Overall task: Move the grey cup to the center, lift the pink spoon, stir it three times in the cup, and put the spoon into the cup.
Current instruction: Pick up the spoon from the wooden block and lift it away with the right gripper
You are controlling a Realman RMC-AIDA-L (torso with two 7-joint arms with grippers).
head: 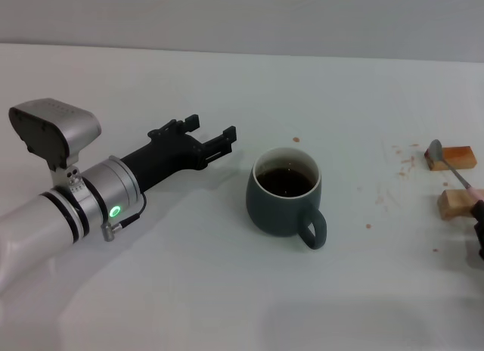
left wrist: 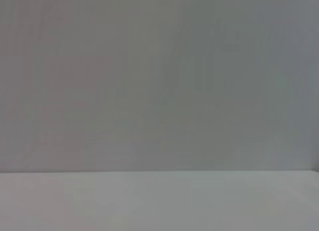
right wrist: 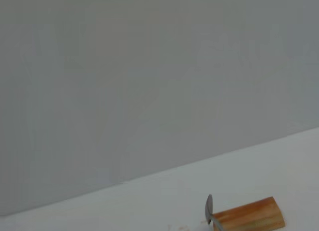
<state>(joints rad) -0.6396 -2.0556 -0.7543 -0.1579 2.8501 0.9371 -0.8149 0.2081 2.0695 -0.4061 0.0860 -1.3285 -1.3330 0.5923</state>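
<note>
Hovering left of the cup, left tool gaping wide; spoon held by right tool at blocks right of it.

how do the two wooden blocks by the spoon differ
The far wooden block is a deeper orange-brown and shows whole; the near wooden block is paler, and the right gripper at the picture's edge partly hides it. The pink spoon has its grey bowl at the far block's end, its handle running back over the near one. Both sit on the white table, right of the grey cup.

bright even light, soft shadows, mild blur
</note>
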